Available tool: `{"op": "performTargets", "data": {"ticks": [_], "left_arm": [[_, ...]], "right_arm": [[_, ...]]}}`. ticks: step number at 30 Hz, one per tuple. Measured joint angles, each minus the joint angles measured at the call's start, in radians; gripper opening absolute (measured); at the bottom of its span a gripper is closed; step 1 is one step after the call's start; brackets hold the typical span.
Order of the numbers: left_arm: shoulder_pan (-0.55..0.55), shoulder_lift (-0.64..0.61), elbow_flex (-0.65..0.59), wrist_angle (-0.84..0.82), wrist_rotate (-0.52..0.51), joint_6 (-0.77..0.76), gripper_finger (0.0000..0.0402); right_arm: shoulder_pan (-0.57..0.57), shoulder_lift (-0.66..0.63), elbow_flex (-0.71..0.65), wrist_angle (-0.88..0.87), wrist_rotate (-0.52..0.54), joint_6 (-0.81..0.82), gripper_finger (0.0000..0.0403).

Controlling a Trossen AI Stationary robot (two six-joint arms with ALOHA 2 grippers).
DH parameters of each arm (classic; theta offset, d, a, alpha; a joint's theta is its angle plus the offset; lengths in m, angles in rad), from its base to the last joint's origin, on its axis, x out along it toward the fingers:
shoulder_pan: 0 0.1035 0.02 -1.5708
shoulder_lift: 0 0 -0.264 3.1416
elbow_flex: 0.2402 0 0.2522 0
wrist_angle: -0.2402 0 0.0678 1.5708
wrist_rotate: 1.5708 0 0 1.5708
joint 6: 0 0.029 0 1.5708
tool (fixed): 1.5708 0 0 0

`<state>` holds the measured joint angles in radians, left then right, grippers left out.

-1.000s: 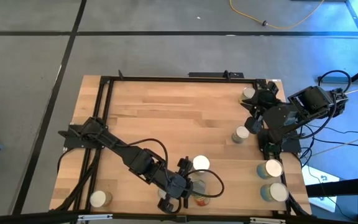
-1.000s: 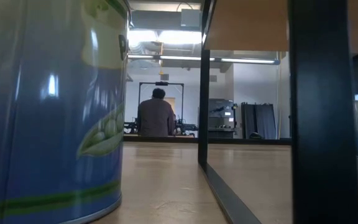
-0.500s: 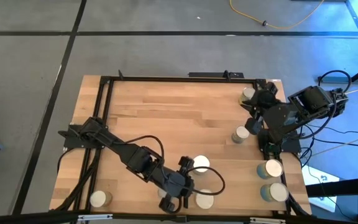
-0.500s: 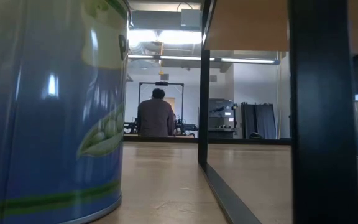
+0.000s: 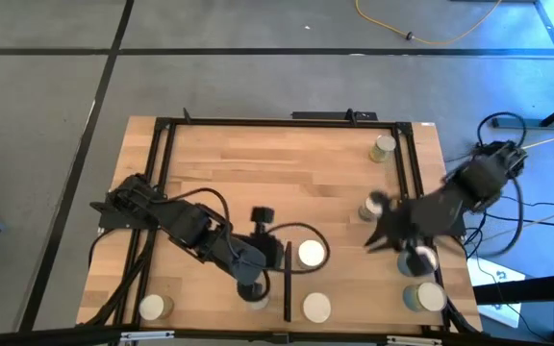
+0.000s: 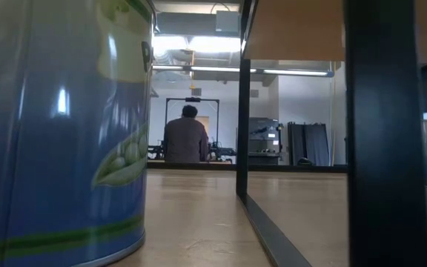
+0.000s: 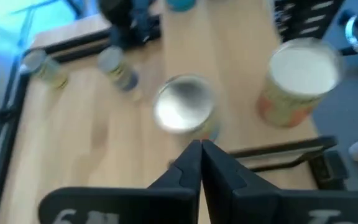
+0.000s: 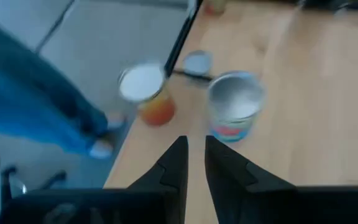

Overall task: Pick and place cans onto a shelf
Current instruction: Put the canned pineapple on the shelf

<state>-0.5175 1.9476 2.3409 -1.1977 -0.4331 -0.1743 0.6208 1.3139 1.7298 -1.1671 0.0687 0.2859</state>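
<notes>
- Near edge, about 6 o'clock: the left gripper [image 7: 201, 163] has pulled back from the cans and its jaws are now clenched on nothing.
- Just ahead of it, two cans [image 5: 311, 254] stand free, one [image 5: 316, 308] at the table's edge; the release looks done.
- At 3 o'clock, the right gripper [image 8: 196, 163], jaws slightly parted and empty, has swung inward toward a can [image 8: 235, 106].
- Which surface is the shelf cannot be told.

My high camera looks straight down on the whole tabletop [image 5: 258, 183]. The low one sits at table level, facing the room, hard against a can [image 6: 58, 126]. Both wrist cameras look down past their fingers — sharing cans with the overhead.
</notes>
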Motion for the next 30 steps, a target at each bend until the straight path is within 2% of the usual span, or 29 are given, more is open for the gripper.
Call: {"op": "performTargets", "data": {"ticks": [9, 20, 26, 30], "left_arm": [[0.055, -0.074, 0.001, -0.196, -0.103, -0.104, 0.0001], [0.112, -0.126, 0.000, -0.333, -0.102, -0.104, 0.0000], [0.102, -0.145, 0.000, -0.337, -0.086, -0.086, 0.0000], [0.092, -0.146, 0.000, -0.331, -0.078, -0.081, 0.0000]], "right_arm": [[0.126, 0.219, -0.001, 0.095, 0.008, -0.029, 0.0057], [0.215, 0.344, -0.001, 0.339, -0.018, 0.123, 0.0057], [0.235, 0.415, -0.001, 0.466, -0.019, 0.208, 0.0057], [0.234, 0.463, -0.001, 0.482, 0.016, 0.237, 0.0057]]}}
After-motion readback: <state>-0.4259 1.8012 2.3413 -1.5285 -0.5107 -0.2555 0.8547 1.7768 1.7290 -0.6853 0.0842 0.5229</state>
